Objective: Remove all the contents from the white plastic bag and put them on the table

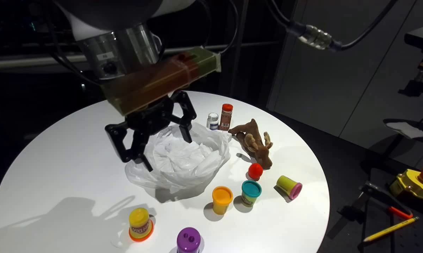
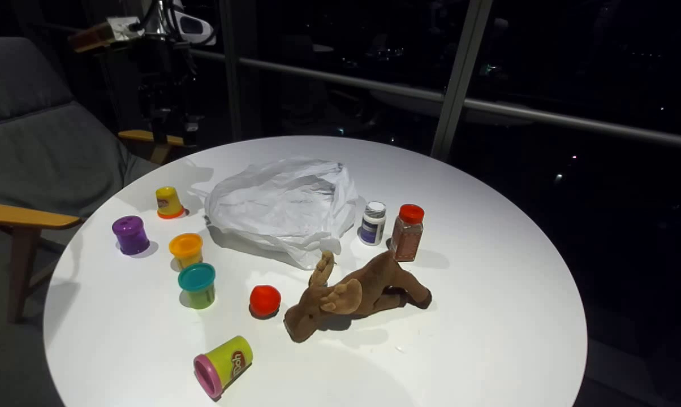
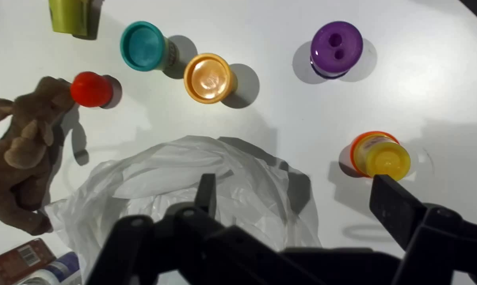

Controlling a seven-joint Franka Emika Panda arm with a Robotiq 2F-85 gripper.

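White plastic bag (image 2: 261, 229): thin, translucent film, slumped and wrinkled, its uneven mouth gaping upward onto pale inner folds.
Round white table (image 1: 64, 158): smooth top marked by glare and soft shadows; a brown antlered plush toy (image 2: 369, 285) lies just beside the bag.
Dark room: a metal rail (image 2: 340, 78) beyond the table, a gray armchair (image 2: 29, 127) with wooden armrests beside it.
Robotiq gripper (image 1: 169, 154): fingers (image 3: 393, 208) spread wide apart, tips above the tabletop.
Bag's place: on the table, between the yellow Play-Doh tub (image 1: 140, 221) and a small white bottle (image 2: 373, 226).
Bag from gripper: lower than the fingertips and apart from them; in the wrist view one finger shows across the bag, the other across white tabletop by the yellow Play-Doh tub.
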